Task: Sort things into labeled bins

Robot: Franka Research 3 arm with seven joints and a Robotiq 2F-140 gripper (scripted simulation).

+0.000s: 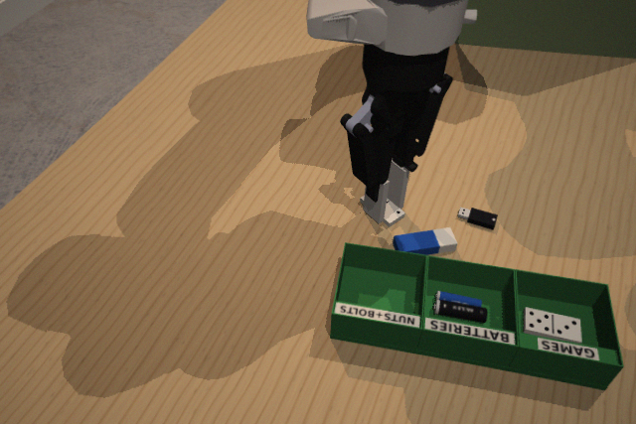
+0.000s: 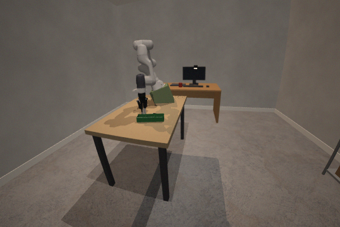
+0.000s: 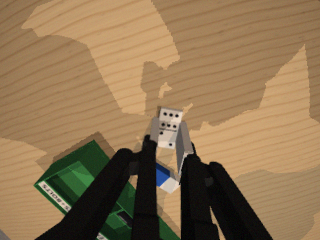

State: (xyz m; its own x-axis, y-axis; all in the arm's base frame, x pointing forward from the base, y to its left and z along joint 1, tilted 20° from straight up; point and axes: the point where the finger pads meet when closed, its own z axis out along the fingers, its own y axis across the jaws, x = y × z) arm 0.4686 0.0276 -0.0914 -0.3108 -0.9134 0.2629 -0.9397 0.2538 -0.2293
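Two tool [image 3: 170, 139] fingers tight on a domino [image 3: 168, 122], flat on the table [image 1: 154, 234].

A wooden desk [image 2: 203, 91] stood against the back wall beyond the table's [image 2: 128, 131] far right corner. On it were a dark monitor [image 2: 193, 73], a keyboard [image 2: 186, 85], a small red cup [image 2: 180, 84] and a mouse [image 2: 207, 85]. A green panel [image 2: 162, 95] leaned tilted at the table's far edge.
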